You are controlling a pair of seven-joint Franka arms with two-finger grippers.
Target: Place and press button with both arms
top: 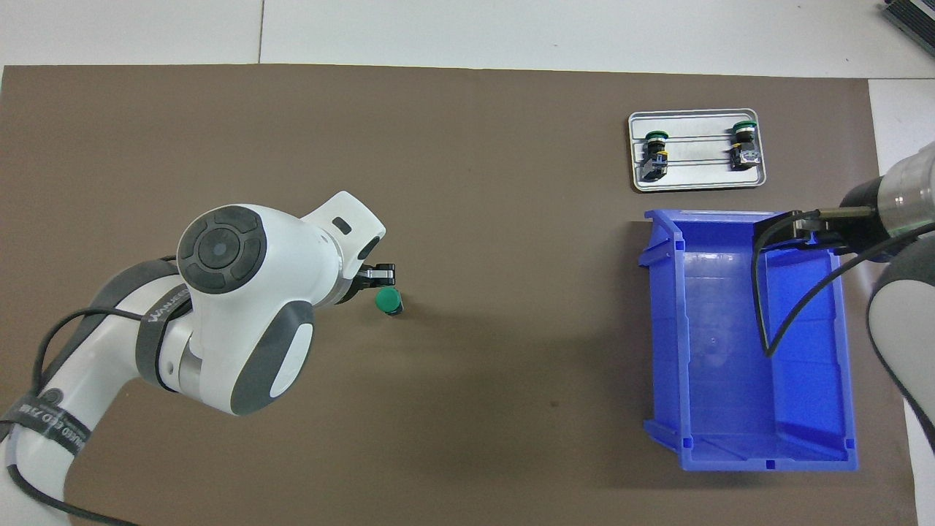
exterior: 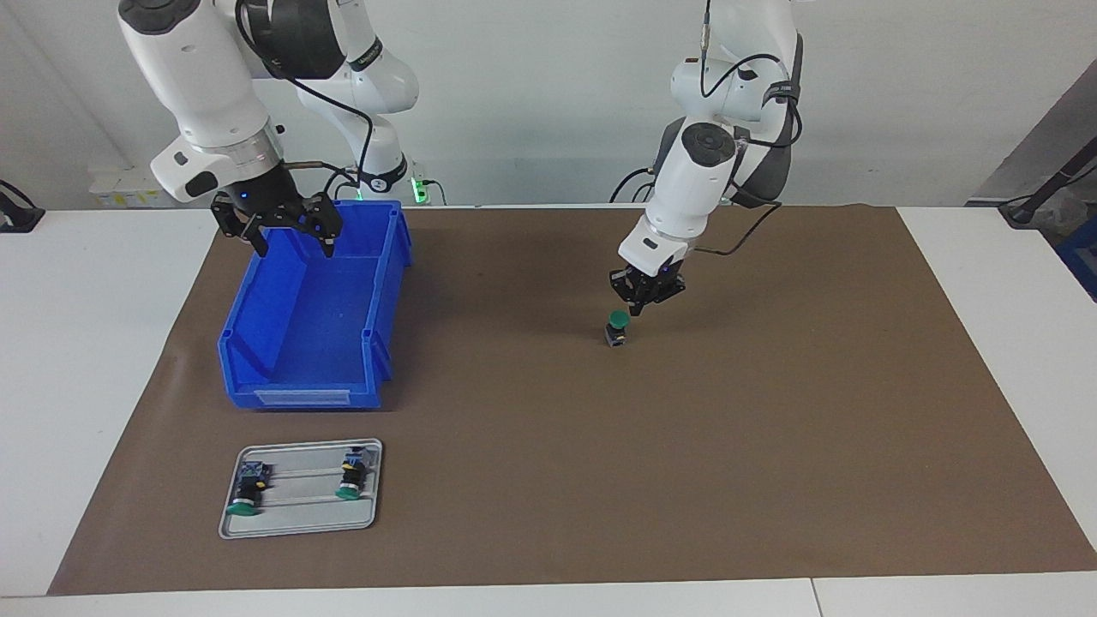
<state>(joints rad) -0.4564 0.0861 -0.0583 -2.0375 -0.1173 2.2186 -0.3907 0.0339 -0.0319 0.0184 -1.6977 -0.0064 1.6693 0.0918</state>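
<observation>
We see the right gripper (exterior: 291, 242) hanging with its jaws spread wide and nothing in them, over the end of the blue bin (exterior: 313, 343) farthest from the robots. Farther from the robots than the bin, a metal tray (exterior: 300, 524) lies on the brown mat (exterior: 686, 480), and two spare buttons (exterior: 248, 495) rest on their sides in it, one at each end. Toward the left arm's end of the table, the button (exterior: 617, 328) stands upright on the mat, green cap up. The left gripper (exterior: 640, 309), fingertips closed together and holding nothing, sits just above and beside the cap; we cannot tell whether it touches
</observation>
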